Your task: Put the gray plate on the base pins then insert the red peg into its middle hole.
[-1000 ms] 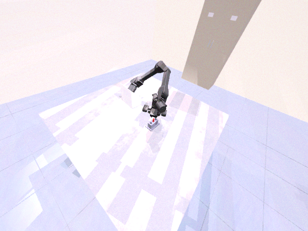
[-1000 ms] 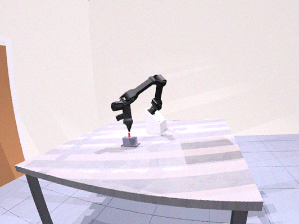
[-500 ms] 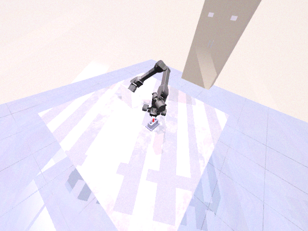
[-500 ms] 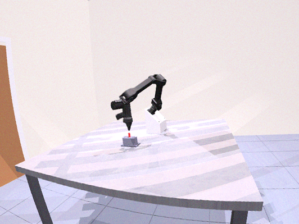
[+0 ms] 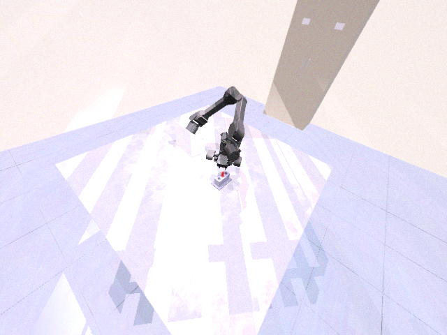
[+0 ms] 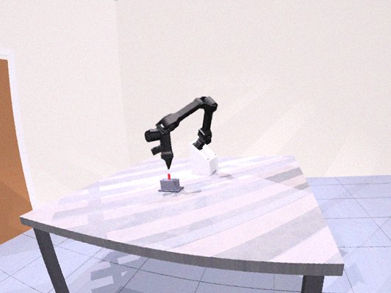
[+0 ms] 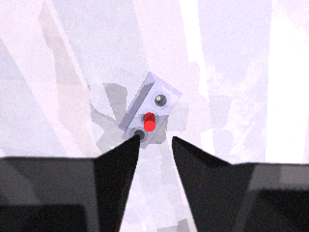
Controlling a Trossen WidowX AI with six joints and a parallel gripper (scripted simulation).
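Note:
The gray plate (image 5: pixel 217 181) (image 6: pixel 169 184) (image 7: pixel 155 109) is a thick block with three holes. It sits over the thin base (image 6: pixel 181 189) (image 7: pixel 151 77) and looks level. A light pin tip shows in the upper end hole in the wrist view; the other end hole is dark. The red peg (image 5: pixel 222 174) (image 6: pixel 169 176) (image 7: pixel 150 122) stands upright in the middle hole, its red top sticking up above the plate. How deep its lower end sits is hidden. My gripper (image 5: pixel 223 167) (image 6: pixel 169 168) (image 7: pixel 155 139) is partly open and empty, just above the peg and clear of it.
The arm's white mount (image 5: pixel 188 143) (image 6: pixel 203 162) stands farther back on the striped, sunlit table (image 5: pixel 187 230) (image 6: pixel 214 220). Shadows of the arm fall around the base.

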